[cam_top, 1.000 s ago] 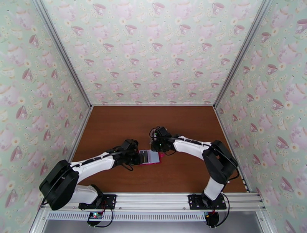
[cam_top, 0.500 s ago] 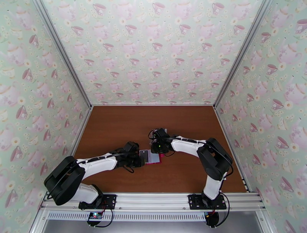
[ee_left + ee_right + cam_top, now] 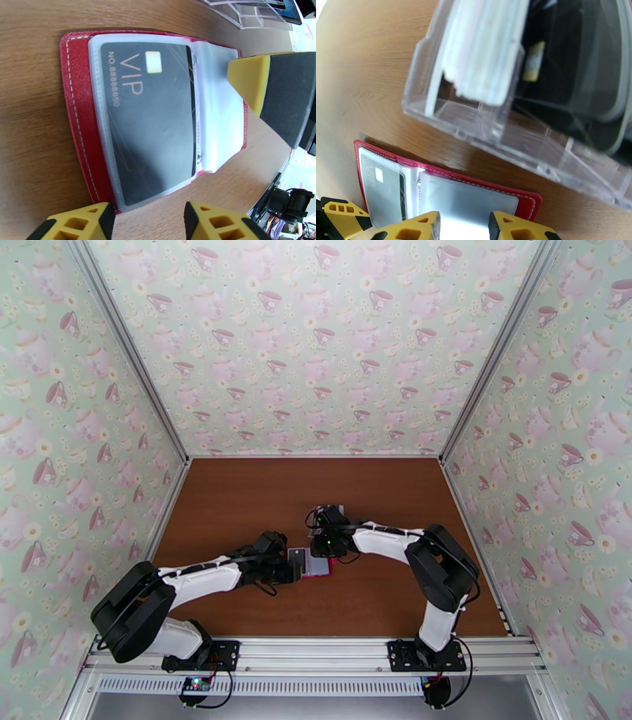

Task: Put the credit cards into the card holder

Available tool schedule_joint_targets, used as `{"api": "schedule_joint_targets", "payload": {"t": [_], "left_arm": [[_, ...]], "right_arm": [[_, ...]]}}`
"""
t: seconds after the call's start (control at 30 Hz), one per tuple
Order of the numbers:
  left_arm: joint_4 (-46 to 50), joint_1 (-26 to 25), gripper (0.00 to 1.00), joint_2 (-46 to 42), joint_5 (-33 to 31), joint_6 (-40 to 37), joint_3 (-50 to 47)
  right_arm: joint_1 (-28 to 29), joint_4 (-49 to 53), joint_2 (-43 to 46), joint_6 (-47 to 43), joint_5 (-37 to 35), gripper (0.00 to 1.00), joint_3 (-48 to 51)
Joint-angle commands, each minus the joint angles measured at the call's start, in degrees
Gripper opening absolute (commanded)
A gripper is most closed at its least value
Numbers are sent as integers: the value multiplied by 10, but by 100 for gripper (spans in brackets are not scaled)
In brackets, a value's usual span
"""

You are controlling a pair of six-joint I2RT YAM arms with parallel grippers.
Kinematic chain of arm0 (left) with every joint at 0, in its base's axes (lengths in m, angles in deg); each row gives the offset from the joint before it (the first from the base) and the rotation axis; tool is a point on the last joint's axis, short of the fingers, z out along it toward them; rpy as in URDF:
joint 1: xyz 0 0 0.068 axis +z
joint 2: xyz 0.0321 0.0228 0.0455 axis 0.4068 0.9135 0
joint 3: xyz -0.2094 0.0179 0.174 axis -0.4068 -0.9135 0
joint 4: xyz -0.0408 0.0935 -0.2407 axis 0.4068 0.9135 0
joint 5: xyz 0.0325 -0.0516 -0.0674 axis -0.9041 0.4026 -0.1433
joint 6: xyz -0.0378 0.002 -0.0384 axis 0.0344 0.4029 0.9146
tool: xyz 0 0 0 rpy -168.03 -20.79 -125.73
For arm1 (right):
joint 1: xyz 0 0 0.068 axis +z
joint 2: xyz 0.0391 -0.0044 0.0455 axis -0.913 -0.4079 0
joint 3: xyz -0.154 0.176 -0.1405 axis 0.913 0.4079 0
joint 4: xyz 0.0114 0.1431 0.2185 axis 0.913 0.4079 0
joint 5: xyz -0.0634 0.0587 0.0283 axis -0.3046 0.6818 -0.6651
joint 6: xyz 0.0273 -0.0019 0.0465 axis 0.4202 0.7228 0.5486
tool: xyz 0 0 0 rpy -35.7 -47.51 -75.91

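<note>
From above, the red card holder lies open on the desk between the left claw and the right claw. Left wrist camera: a black card sits in its left clear pocket, and the left claw's jaws stand apart, empty. Right wrist camera: the right claw hangs part-open over the right pocket, gripping nothing, the clear stand of cards just beyond.
</note>
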Motion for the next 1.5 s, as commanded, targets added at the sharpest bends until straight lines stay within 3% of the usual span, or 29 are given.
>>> {"api": "schedule_joint_targets", "payload": {"t": [0.0, 0.53, 1.03, 1.47], "left_arm": [[10, 11, 55, 23, -20, -6, -28], [-17, 14, 56, 7, -4, -12, -39], [-80, 14, 60, -28, 57, -18, -56], [-12, 13, 60, -29, 7, -47, -32]], "right_arm": [[4, 8, 11, 8, 14, 39, 23], [30, -44, 19, 60, 51, 38, 56], [45, -77, 13, 95, 80, 32, 53], [60, -84, -1, 107, 89, 29, 32]]}}
